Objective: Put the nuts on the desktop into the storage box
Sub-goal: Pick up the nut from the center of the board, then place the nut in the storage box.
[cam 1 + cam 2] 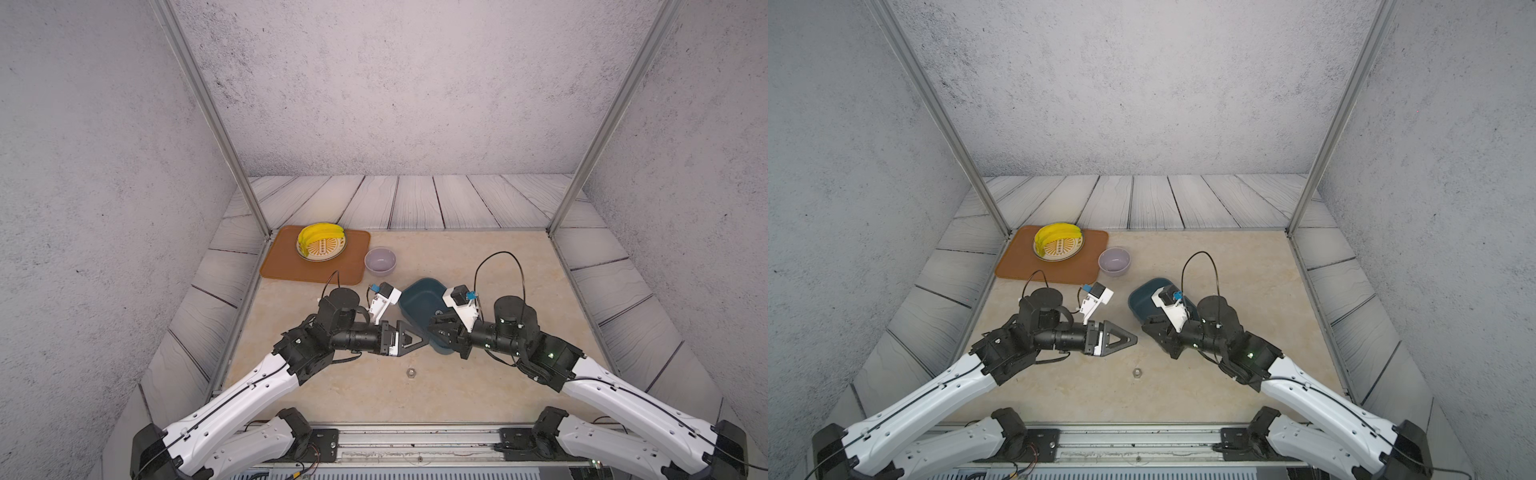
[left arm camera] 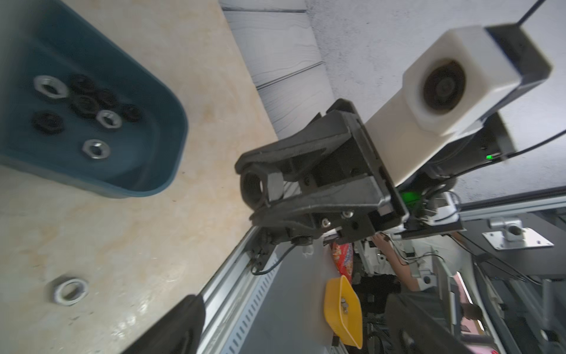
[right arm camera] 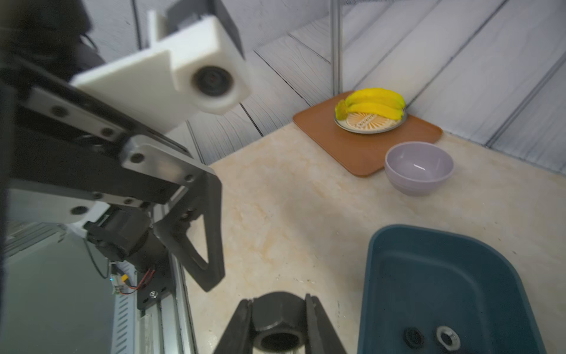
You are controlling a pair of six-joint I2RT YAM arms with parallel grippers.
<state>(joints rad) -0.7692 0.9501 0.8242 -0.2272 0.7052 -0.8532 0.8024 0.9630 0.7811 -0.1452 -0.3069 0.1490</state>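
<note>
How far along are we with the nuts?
Done: about eight nuts, black and silver, lie in the storage box. In hand: the right gripper is shut on a black nut beside the box, not yet dropped in. Left: one silver nut, the only one visible on the desktop. The left gripper is open and empty, so it seems free to fetch it.

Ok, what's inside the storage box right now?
Three silver nuts and about five black nuts in the storage box. The right arm hides part of it in both top views.
</note>
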